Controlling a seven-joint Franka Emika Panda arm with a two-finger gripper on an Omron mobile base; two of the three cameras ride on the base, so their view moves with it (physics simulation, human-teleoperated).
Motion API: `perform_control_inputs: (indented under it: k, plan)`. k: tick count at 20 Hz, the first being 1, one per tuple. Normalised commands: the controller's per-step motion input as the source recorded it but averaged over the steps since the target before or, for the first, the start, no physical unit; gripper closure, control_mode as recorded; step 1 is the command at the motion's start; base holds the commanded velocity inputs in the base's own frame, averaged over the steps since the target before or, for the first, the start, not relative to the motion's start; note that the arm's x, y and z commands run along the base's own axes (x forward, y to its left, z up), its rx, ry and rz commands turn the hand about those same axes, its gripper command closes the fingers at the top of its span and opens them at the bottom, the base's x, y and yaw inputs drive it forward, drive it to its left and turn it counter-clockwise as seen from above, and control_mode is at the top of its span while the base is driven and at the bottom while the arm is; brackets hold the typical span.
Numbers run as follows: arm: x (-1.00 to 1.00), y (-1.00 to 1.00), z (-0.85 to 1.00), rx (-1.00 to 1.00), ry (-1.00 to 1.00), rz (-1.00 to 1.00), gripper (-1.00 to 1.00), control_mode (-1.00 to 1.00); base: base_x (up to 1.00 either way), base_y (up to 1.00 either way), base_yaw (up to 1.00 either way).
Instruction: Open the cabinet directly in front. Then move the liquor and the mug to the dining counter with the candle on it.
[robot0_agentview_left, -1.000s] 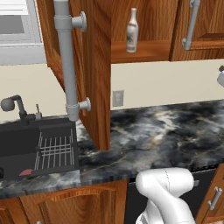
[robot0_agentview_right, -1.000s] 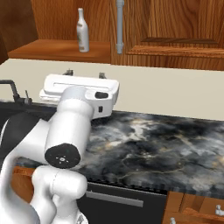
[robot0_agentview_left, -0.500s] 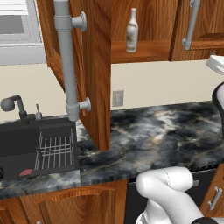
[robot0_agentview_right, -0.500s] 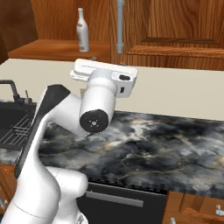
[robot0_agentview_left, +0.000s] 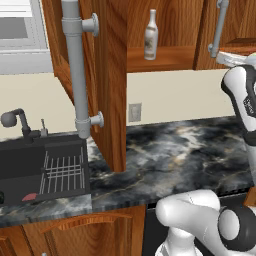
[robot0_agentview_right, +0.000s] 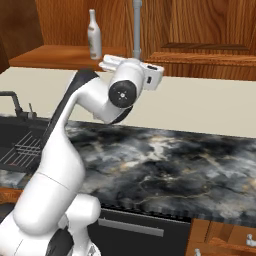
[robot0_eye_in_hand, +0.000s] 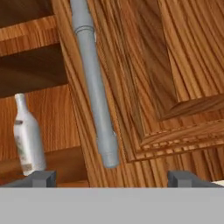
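The cabinet's left door (robot0_agentview_left: 107, 75) stands swung open toward me, its long grey bar handle (robot0_agentview_left: 75, 65) facing out. The right door (robot0_agentview_right: 210, 25) is shut. On the open shelf stands the liquor (robot0_agentview_left: 151, 36) (robot0_agentview_right: 93, 35), a slim pale bottle with a white cap. My white hand (robot0_agentview_right: 132, 70) is raised just below the right door's grey handle (robot0_agentview_right: 136, 25). In the hand view my gripper (robot0_eye_in_hand: 111, 178) is open, fingertips wide apart, with that handle (robot0_eye_in_hand: 94, 87) just above and between them and the liquor (robot0_eye_in_hand: 27, 135) to the left. The mug, dining counter and candle are out of view.
A black-and-grey marbled counter (robot0_agentview_left: 180, 150) runs below the cabinet. A dark sink (robot0_agentview_left: 40, 165) with a wire rack and a faucet (robot0_agentview_left: 15, 120) sits at its left. A wall outlet (robot0_agentview_left: 134, 112) is behind it. A dark appliance front (robot0_agentview_right: 130, 225) lies under the counter.
My arm has lifted and swung right, carrying the hand from over the counter up to the shut right door's handle. The open door and the bottle have not moved.
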Motion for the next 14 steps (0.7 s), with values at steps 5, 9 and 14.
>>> perform_control_inputs:
  k: [5,9,14]
  plan:
    - [0.73,-0.39,0.3,0.11,0.15,0.0,-1.0,-1.0,0.0,0.0,0.0]
    - [0.49,-0.06,0.03,0.0,0.11,0.0,-1.0,-1.0,0.0,0.0,0.0]
    - [0.66,-0.06,0.0,0.0,0.04,0.0,-1.0,-1.0,0.0,0.0,0.0]
